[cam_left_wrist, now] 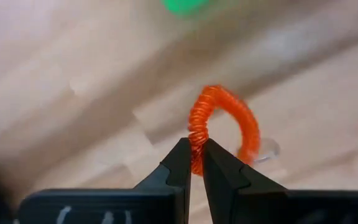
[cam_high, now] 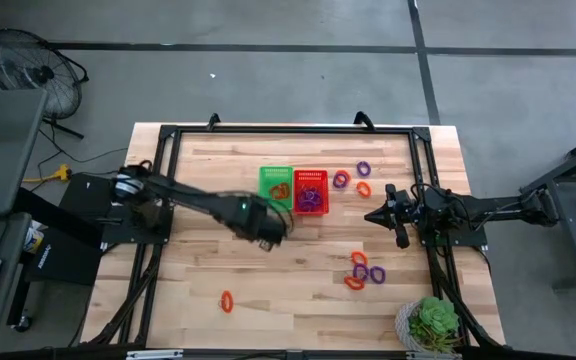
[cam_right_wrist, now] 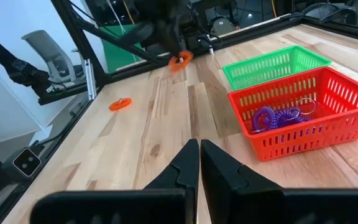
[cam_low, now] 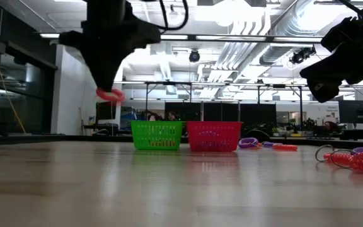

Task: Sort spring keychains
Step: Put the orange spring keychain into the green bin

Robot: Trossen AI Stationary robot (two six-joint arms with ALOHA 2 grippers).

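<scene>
My left gripper [cam_low: 108, 88] hangs above the table's middle, on the near side of the green basket [cam_high: 276, 183], shut on an orange spring keychain [cam_left_wrist: 224, 121]. The same keychain [cam_low: 110, 95] shows in the low view, clear of the wood. The red basket [cam_high: 310, 190] beside the green one holds purple keychains [cam_right_wrist: 272, 118]. More orange and purple keychains lie loose right of the baskets [cam_high: 353, 178] and nearer the front [cam_high: 365, 271]. One orange keychain [cam_high: 227, 300] lies alone at the front left. My right gripper [cam_right_wrist: 199, 149] waits shut at the table's right side. My left gripper pinches one side of the orange keychain's coil [cam_left_wrist: 196, 144] between its two fingertips. The fingers come from above, pointing steeply down. The ring is lifted clear of the table and stands out beyond the tips.
A potted plant [cam_high: 431, 324] stands at the front right corner. A black frame [cam_high: 288, 130] runs around the table's far and side edges. Bare wood lies between the baskets and the front edge.
</scene>
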